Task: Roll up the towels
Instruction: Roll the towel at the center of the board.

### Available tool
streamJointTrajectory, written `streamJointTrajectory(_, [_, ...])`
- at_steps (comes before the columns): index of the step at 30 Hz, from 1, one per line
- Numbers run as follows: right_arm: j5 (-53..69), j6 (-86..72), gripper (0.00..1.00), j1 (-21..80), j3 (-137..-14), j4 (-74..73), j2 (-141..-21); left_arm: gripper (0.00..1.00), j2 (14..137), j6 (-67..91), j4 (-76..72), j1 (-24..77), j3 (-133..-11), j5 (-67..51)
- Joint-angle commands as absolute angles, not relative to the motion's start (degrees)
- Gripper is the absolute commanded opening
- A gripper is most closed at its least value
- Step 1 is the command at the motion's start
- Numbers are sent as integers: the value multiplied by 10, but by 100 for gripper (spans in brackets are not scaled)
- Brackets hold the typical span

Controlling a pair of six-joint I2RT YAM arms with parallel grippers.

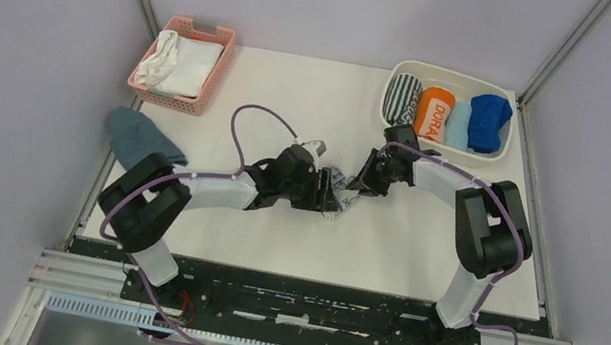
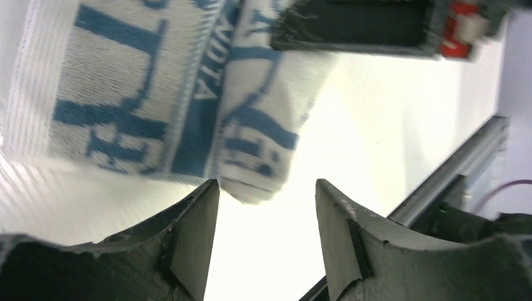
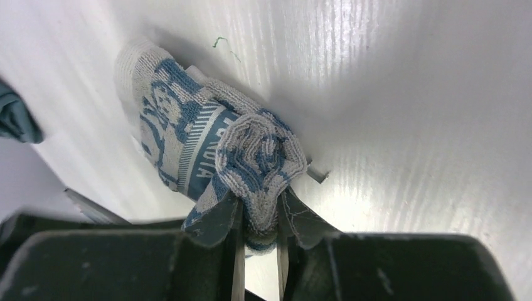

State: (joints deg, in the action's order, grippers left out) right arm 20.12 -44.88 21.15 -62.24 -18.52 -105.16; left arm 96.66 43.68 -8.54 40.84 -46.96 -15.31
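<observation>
Mid-worktop (image 1: 296,95), between the two arms: the whitish blue-patterned towel (image 3: 207,150), loosely folded, a bunched edge pinched between the narrowed fingers of the right gripper (image 3: 258,204), probably to stop the fold springing loose. Left gripper (image 2: 266,207) with fingers apart and empty, the towel just beyond the tips, leaving the holding to the right alone. Light blue towel (image 1: 459,124) and royal blue towel (image 1: 487,119) lying rolled in the white tub (image 1: 452,71) at the far right corner, by the look of it the place meant for this last one too.
</observation>
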Motion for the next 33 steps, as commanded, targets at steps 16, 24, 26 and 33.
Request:
streamJointTrajectory(16, [121,-432,8,241,-703,-340,-1073,79,1069,65,24,709,-639,452])
streamJointTrajectory(24, [140,-430,13,242,-705,-332,-1061,58,1133,65,51,709,-661,458])
streamJointTrajectory(26, [152,-426,17,242,-698,-315,-1048,46,1120,74,51,704,-653,434])
streamJointTrajectory(33, [184,-420,42,226,-650,-219,-980,11,991,167,-22,603,-556,143])
